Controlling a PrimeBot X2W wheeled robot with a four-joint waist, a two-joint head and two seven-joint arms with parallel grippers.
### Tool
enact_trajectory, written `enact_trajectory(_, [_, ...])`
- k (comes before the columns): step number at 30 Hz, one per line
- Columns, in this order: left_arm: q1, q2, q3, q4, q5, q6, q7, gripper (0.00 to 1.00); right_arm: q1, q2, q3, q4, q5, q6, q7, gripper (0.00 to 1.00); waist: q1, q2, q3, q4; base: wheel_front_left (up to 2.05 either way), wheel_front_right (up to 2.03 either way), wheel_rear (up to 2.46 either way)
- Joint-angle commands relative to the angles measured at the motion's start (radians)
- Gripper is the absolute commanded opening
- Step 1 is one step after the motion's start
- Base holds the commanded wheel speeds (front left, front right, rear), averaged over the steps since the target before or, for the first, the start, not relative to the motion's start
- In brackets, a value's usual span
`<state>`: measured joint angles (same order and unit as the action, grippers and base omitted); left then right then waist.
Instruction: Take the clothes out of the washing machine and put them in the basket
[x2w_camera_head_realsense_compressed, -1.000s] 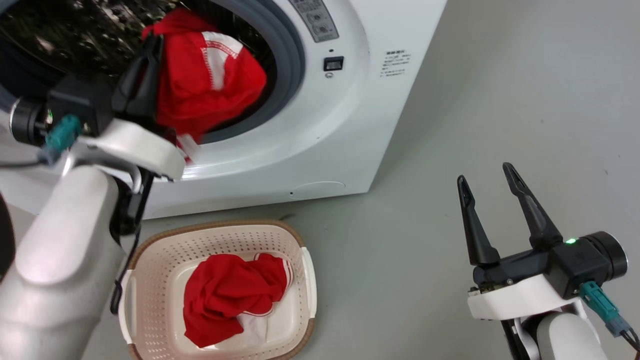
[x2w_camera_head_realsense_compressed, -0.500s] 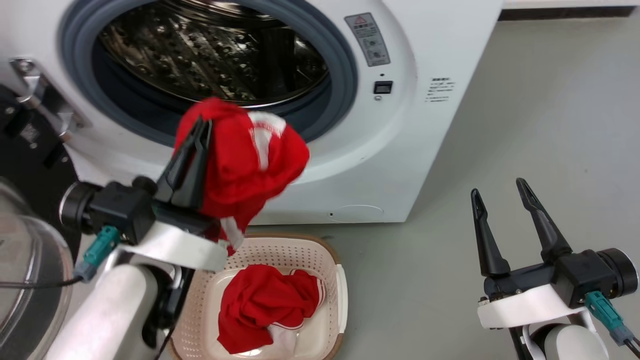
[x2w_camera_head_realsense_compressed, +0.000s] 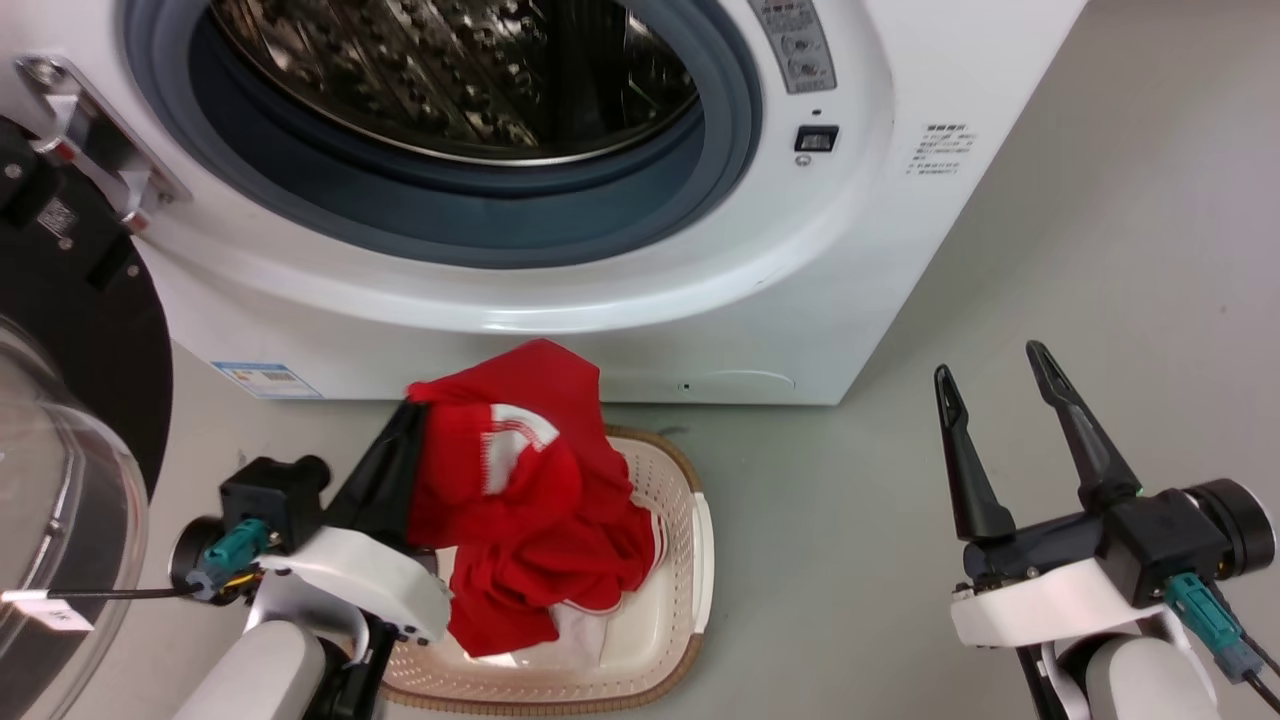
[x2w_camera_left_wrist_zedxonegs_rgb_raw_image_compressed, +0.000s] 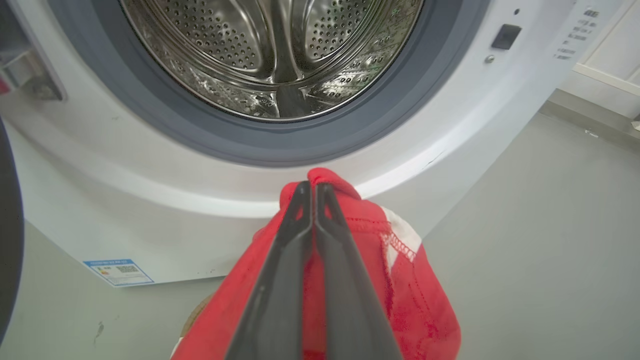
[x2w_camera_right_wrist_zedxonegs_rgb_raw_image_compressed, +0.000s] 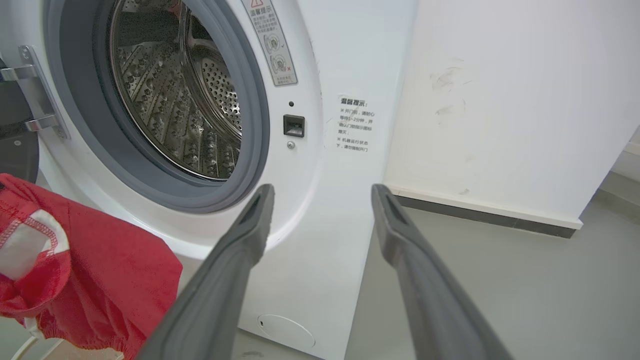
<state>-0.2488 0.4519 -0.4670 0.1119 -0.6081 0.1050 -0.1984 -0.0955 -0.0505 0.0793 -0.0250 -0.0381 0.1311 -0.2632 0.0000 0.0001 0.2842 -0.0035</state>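
The washing machine (x2w_camera_head_realsense_compressed: 860, 250) stands with its door open, and its steel drum (x2w_camera_left_wrist_zedxonegs_rgb_raw_image_compressed: 270, 55) shows no clothes inside. My left gripper (x2w_camera_head_realsense_compressed: 408, 408) is shut on a red garment with white trim (x2w_camera_head_realsense_compressed: 520, 450), holding it just above the basket (x2w_camera_head_realsense_compressed: 700, 540). In the left wrist view the fingers (x2w_camera_left_wrist_zedxonegs_rgb_raw_image_compressed: 295, 235) are pressed together through the red fabric (x2w_camera_left_wrist_zedxonegs_rgb_raw_image_compressed: 415, 300). A second red garment (x2w_camera_head_realsense_compressed: 500, 620) lies in the basket beneath it. My right gripper (x2w_camera_head_realsense_compressed: 990, 365) hangs open and holds nothing over the floor at the right. In the right wrist view it (x2w_camera_right_wrist_zedxonegs_rgb_raw_image_compressed: 320, 192) points at the machine's front.
The black-framed glass door (x2w_camera_head_realsense_compressed: 60, 500) is swung out at the far left, close to my left arm. Grey floor (x2w_camera_head_realsense_compressed: 1100, 250) stretches to the right of the machine. A white wall with a dark skirting (x2w_camera_right_wrist_zedxonegs_rgb_raw_image_compressed: 490, 210) stands behind.
My left gripper has carried the red garment out of the drum mouth and down to just above the basket. The head camera has shifted too. The right gripper is unchanged.
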Motion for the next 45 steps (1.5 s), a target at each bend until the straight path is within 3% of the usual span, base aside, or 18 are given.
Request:
enact_trajectory(1, [-0.008, -0.01, 0.01, 0.032, -0.018, -0.009, -0.01, 0.0, -0.015, 0.001, 0.0, -0.004, -0.006, -0.001, -0.002, 1.0, 0.0, -0.0001, 0.03, -0.005, 0.0, 0.0, 0.0])
enact_trajectory(15, [-0.179, -0.102, -0.099, 0.531, 0.013, -0.16, -0.021, 0.0, -0.093, 0.001, -0.008, -0.039, -0.024, -0.001, -0.002, 1.0, 0.0, -0.0001, 0.253, -0.058, 0.0, 0.0, 0.0])
enact_trajectory(22, [-0.344, -0.157, -0.207, 0.752, 0.131, -0.191, -0.034, 0.0, -0.153, 0.001, 0.017, -0.057, -0.004, -0.001, -0.002, 1.0, 0.0, -0.0001, 0.386, -0.103, 0.0, 0.0, 0.0])
enact_trajectory(36, [-0.547, -0.178, -0.233, 1.063, 0.125, -0.226, -0.036, 0.0, -0.201, 0.001, 0.038, -0.075, 0.047, -0.001, -0.002, 1.0, 0.0, -0.0001, 0.553, -0.206, 0.0, 0.0, 0.0])
enact_trajectory(45, [-0.589, -0.196, -0.232, 1.135, 0.113, -0.218, -0.042, 0.0, -0.207, 0.001, 0.05, -0.084, 0.053, -0.001, -0.002, 1.0, 0.0, -0.0001, 0.592, -0.213, 0.0, 0.0, 0.0])
